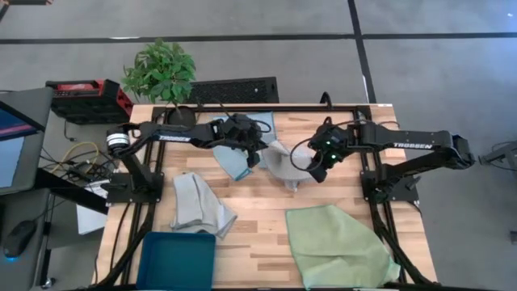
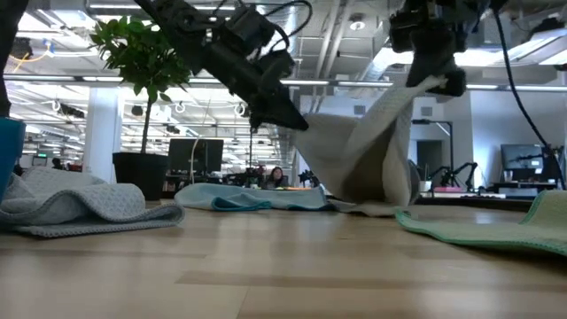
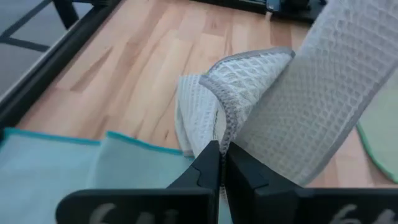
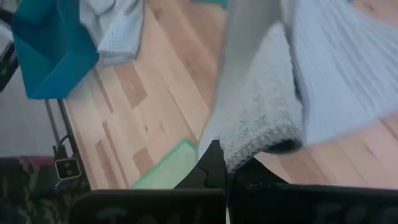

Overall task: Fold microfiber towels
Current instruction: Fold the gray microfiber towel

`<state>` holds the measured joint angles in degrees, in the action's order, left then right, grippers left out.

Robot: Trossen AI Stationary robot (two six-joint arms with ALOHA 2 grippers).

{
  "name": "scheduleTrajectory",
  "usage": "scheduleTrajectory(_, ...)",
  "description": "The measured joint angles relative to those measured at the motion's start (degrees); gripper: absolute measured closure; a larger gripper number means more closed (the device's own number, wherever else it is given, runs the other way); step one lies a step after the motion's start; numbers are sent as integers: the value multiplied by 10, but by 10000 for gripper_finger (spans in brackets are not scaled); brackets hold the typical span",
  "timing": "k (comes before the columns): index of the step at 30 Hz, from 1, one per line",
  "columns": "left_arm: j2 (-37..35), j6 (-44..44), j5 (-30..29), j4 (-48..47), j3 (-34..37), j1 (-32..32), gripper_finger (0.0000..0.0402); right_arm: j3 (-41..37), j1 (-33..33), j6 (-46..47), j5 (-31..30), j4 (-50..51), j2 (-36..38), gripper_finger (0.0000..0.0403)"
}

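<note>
A pale grey towel (image 1: 283,162) hangs between my two grippers at the table's middle. My left gripper (image 1: 260,155) is shut on one end of it and my right gripper (image 1: 317,172) on the other. In the low view it droops from both, and its lower fold (image 2: 372,206) rests on the table. A light blue towel (image 1: 241,162) lies flat under my left arm. A second grey towel (image 1: 198,204) lies crumpled at the near left. The green towel (image 1: 335,242) is spread at the near right. My left gripper pinches the grey towel's stitched hem (image 3: 229,124) between its two fingers, at a curled corner, slanting down from the table's left. That end is lifted clear, and the cloth falls away slack below. My right gripper pinches a bunched, rolled-over edge of the same towel (image 4: 249,146) between its shut fingers, coming steeply from above. How many layers it has, I cannot tell. This end is held higher than the left one (image 2: 425,84), and the cloth drapes down from it to the table.
A dark teal bin (image 1: 176,259) stands at the near left edge. A potted plant (image 1: 160,73) stands on the table at the far left corner, and a black keyboard (image 1: 234,89) sits beyond the far edge. Bare wood shows in the near middle, between the crumpled grey towel and the green one.
</note>
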<state>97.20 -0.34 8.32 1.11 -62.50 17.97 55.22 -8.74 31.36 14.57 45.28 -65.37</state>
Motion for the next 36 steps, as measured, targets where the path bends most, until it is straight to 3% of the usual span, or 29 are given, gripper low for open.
scheduleTrajectory(3,-40,-12,-4,-41,0,3,401,0,4,30,-35,13,23,395)
scheduleTrajectory(11,-154,-96,-81,-122,0,4,401,0,13,122,-140,46,79,395)
scheduleTrajectory(17,-222,-142,-119,-145,0,7,401,0,12,128,-203,44,98,395)
scheduleTrajectory(26,-272,-218,-144,-142,0,17,401,57,12,102,-247,53,103,395)
scheduleTrajectory(36,-279,-257,-165,-73,0,33,401,122,-1,81,-352,68,102,395)
